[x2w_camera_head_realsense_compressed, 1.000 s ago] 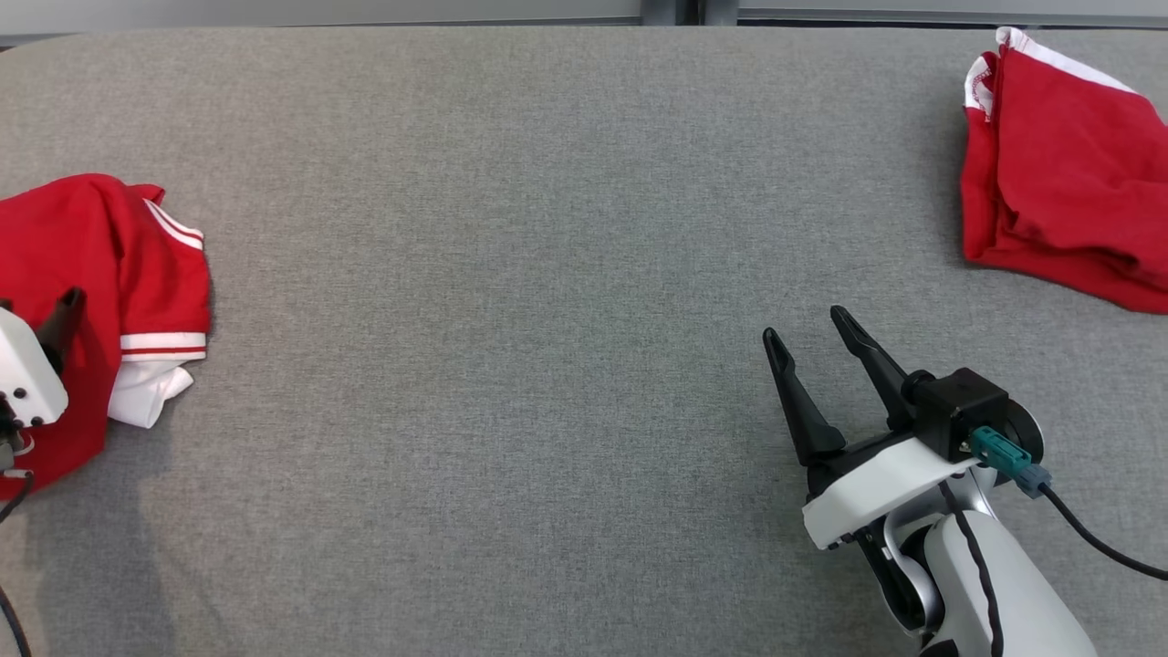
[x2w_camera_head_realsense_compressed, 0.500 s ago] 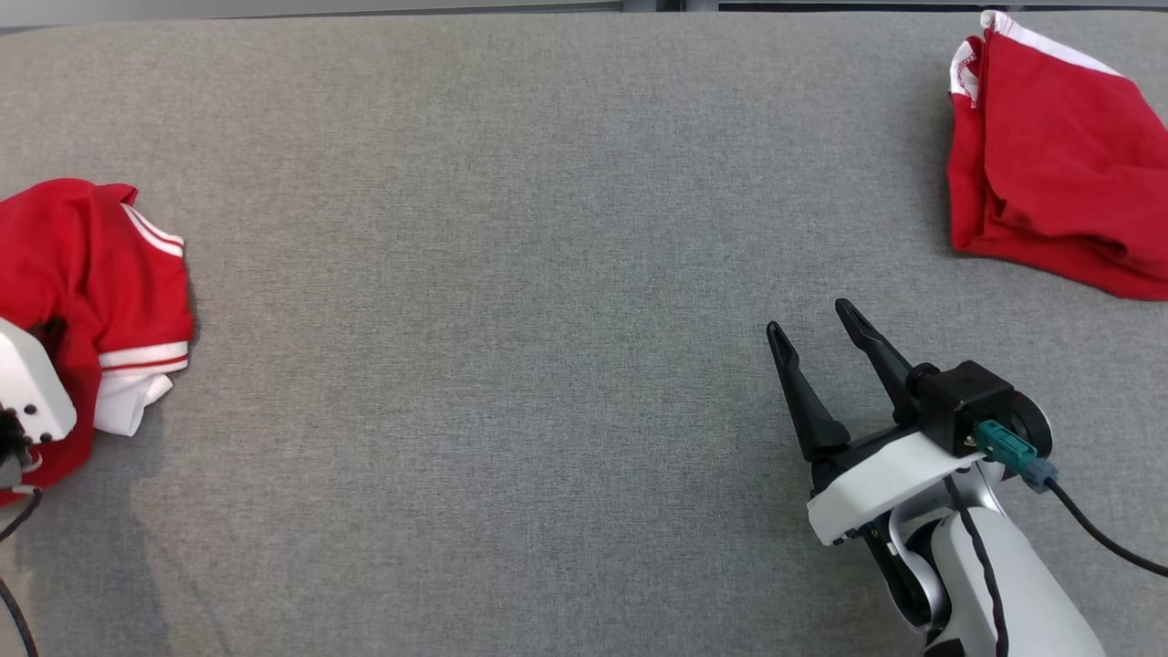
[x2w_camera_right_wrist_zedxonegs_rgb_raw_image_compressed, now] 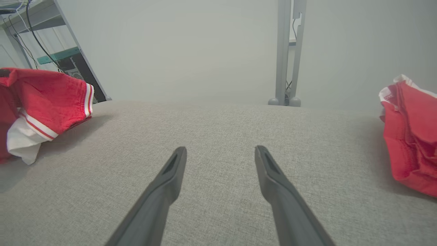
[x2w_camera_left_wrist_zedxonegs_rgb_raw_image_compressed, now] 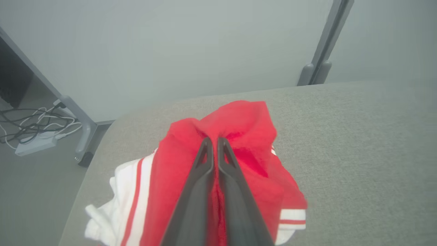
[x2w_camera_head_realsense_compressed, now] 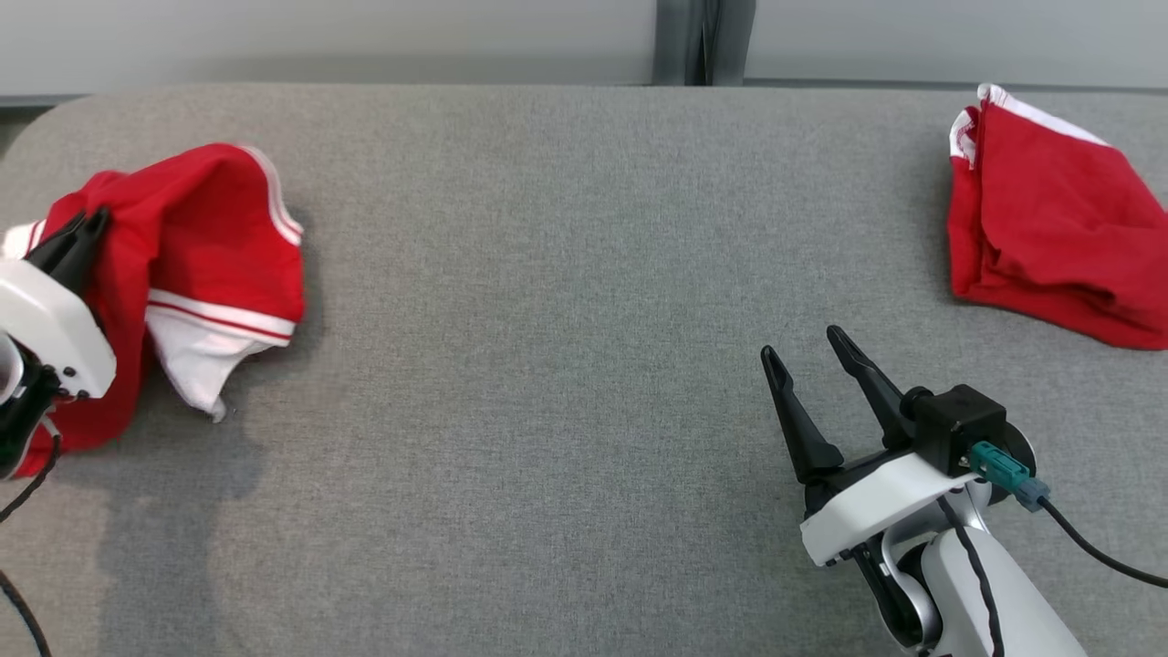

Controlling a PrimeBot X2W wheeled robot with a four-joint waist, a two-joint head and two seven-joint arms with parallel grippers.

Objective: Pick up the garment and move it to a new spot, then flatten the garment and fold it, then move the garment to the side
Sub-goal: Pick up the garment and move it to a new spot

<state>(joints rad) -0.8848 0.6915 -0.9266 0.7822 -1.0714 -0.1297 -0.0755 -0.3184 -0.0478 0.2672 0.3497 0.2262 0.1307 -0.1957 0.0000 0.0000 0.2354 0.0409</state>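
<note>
Since a second ago the left gripper (x2w_camera_head_realsense_compressed: 80,226) has clamped shut on the red-and-white garment (x2w_camera_head_realsense_compressed: 210,246) and raised it, apparently partly off the grey table (x2w_camera_head_realsense_compressed: 547,274), at its left end. Further right, the right gripper (x2w_camera_head_realsense_compressed: 802,342) hovers spread wide and empty. A second red garment (x2w_camera_head_realsense_compressed: 1049,228) lies far right. The left wrist view adds floor cables (x2w_camera_left_wrist_zedxonegs_rgb_raw_image_compressed: 30,119).

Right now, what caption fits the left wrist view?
Left gripper shut on a bunched red-and-white garment near the rounded corner of the grey table.
</note>
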